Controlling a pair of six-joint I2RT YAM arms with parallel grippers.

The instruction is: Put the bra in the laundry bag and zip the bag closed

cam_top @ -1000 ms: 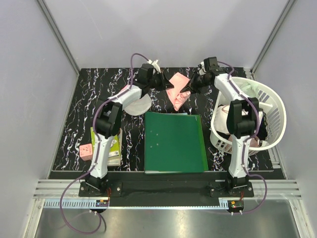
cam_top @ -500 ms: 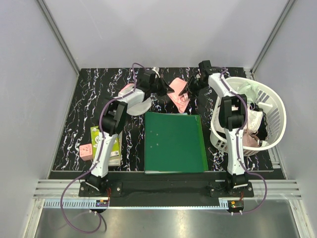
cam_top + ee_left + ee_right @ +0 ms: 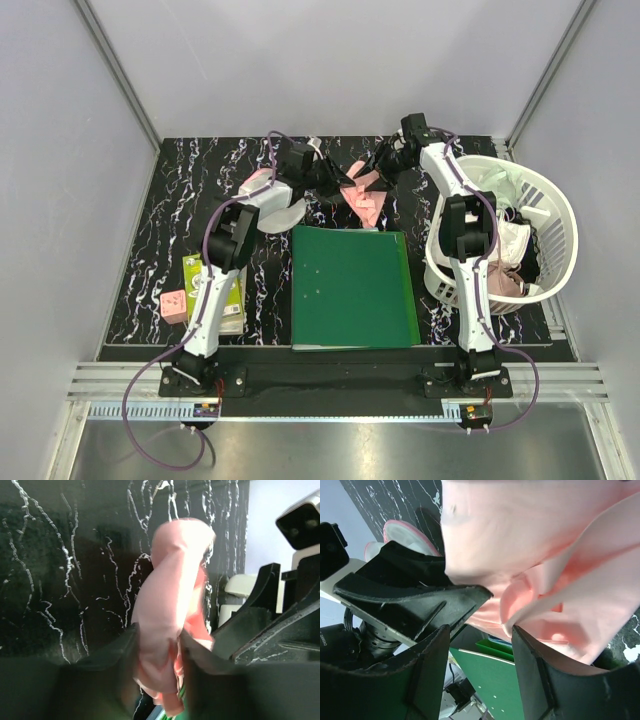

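Soft pink cloth on that bra (image 3: 170,630), smooth and matt. The table (image 3: 180,195): black marble-look, faintly glossy. The green folder (image 3: 352,285), smooth plastic with a dull sheen. The laundry bag (image 3: 286,212), fine white mesh, pink rim. And the basket (image 3: 562,203), shiny white slatted plastic.

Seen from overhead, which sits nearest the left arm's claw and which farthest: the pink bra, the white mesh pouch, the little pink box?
1. Pink fabric bra: touching the left gripper, far middle.
2. Round white mesh laundry bag with pink rim: just left.
3. Small pink box: near left edge.
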